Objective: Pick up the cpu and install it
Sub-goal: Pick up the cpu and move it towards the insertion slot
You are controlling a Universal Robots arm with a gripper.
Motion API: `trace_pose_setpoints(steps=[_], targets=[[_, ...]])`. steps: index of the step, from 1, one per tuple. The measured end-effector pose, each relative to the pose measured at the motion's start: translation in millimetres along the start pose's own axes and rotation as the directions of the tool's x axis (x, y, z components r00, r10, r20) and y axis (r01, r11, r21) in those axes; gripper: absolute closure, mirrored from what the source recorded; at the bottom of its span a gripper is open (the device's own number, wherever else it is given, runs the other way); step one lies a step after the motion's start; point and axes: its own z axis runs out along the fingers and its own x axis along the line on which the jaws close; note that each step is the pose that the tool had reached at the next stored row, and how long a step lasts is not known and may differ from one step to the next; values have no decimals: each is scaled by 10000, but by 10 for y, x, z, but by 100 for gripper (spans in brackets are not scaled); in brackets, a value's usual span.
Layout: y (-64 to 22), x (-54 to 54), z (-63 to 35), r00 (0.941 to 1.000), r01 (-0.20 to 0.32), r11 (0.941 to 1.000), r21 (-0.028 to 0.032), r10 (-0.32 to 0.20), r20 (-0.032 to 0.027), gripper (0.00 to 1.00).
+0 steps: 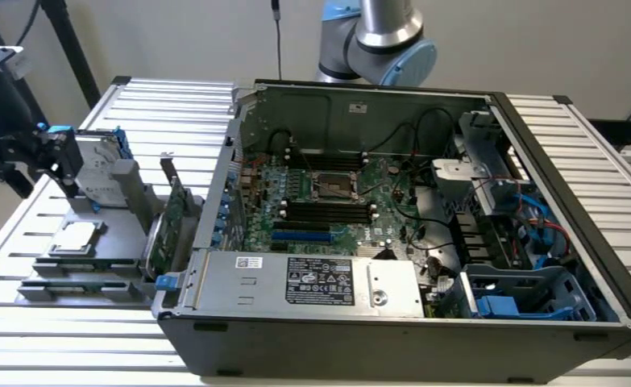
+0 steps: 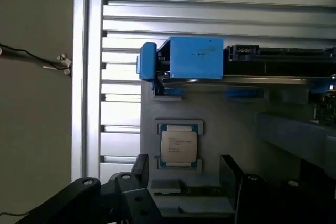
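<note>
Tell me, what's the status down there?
Gripper open, empty, near the small flat silver-topped square cpu. Cpu seated in grey holder, untouched. Nothing blocking it.

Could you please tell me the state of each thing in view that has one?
cpu: lying flat in its grey holder, ungripped.
gripper: open, above the cpu.
computer case: side open, insides exposed.
cpu socket: appears empty.

Silver cpu (image 2: 179, 146) on grey tray (image 2: 233, 124)
</note>
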Motion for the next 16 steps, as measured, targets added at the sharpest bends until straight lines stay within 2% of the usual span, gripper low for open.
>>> trace_pose_setpoints(steps=[16], targets=[[-13, -14, 292, 10000, 76, 10000, -3, -76, -18, 35]])
